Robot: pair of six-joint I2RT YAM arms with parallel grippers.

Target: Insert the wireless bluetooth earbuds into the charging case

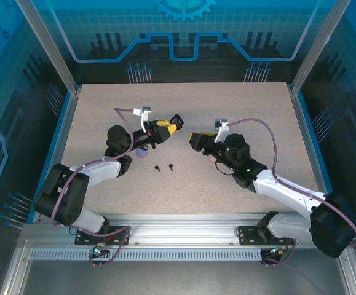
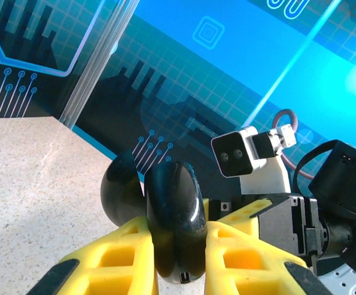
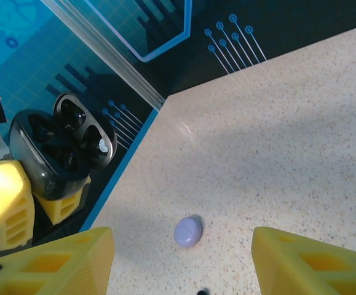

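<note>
A black charging case (image 2: 174, 209) with its lid (image 2: 121, 190) swung open is clamped between the yellow fingers of my left gripper (image 2: 179, 236), held above the table. In the right wrist view the same case (image 3: 48, 150) faces me with its dark wells showing. Two tiny black earbuds (image 1: 157, 168) (image 1: 171, 166) lie on the table below and between the arms. My right gripper (image 3: 184, 270) stands open with nothing between its fingers, a short way right of the case (image 1: 175, 120) in the top view, its fingertips (image 1: 195, 139) pointing at it.
A small closed purple case (image 3: 188, 231) lies on the speckled table (image 1: 239, 104) under my left arm, also seen from above (image 1: 142, 153). Blue walls and metal posts (image 1: 48, 49) ring the table. The far half of the table is bare.
</note>
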